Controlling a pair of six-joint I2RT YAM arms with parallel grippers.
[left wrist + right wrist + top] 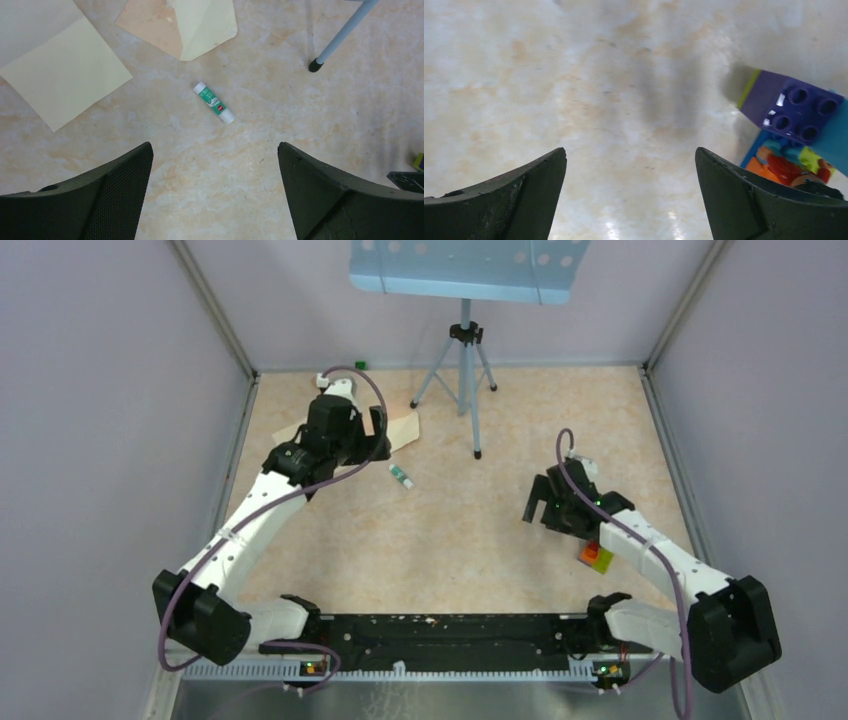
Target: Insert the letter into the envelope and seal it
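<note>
We are holding the left gripper (215, 150) with its jaws spread wide and nothing between them. Its two dark fingers (115, 190) are framing a bare patch of table (220, 200) from above. Just beyond the gap, a small green-and-white glue stick (214, 103) is lying on its side, slanted, touching neither paper. Further out, on the left of the left wrist view, the letter (65, 75) is lying flat on the table. It is a pale cream-yellow sheet turned cornerwise, well clear of our fingers. Past the glue stick the envelope (150, 22) is lying flat too, its tan body showing beside a paler pointed flap (205, 25) that is lying open. It is sitting near the letter, with a strip of table showing between them. Off to the right, a tripod leg (340, 35) is slanting down to a black foot.

We are holding the right gripper (630, 152) just as wide and just as empty, hovering over bare marbled surface. Near its right finger a cluster of toy bricks (794, 107) is sitting, a purple one among blue, orange and green pieces, outside the jaws.

In the top view, our left arm (250, 510) is reaching over the papers at the far left. Our right arm (660, 555) is bending over the right side, well apart from letter and envelope.
</note>
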